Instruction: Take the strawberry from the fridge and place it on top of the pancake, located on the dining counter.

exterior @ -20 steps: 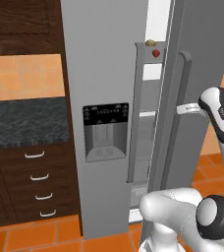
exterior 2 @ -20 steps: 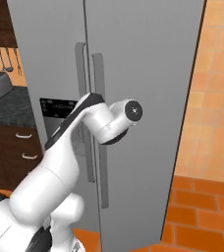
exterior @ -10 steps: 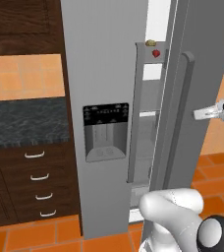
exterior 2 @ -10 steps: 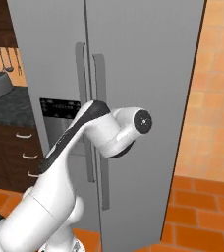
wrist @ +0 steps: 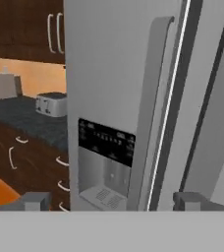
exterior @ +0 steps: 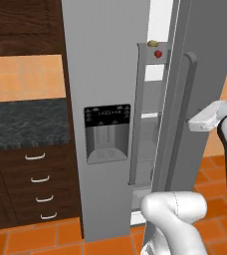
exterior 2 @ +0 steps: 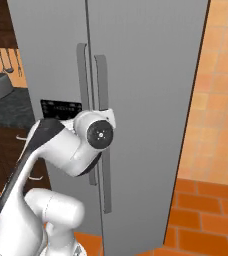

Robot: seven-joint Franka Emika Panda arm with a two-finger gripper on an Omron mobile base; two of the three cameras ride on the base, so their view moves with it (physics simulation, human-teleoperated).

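Two fingers [wrist: 35, 201] stand spread wide and empty, aimed at the fridge [exterior: 105, 74] with its right door slightly ajar. Through the gap, the strawberry [exterior: 158, 54] sits high on an inner shelf, just in front of a small tan lump [exterior: 153, 44].

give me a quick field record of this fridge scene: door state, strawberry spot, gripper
fridge: right door ajar, a gap open beside the dispenser door
strawberry: on a high shelf inside the gap, in front of a small tan food item
gripper: open, empty, facing the fridge front, touching nothing
water dispenser: black panel on the left door
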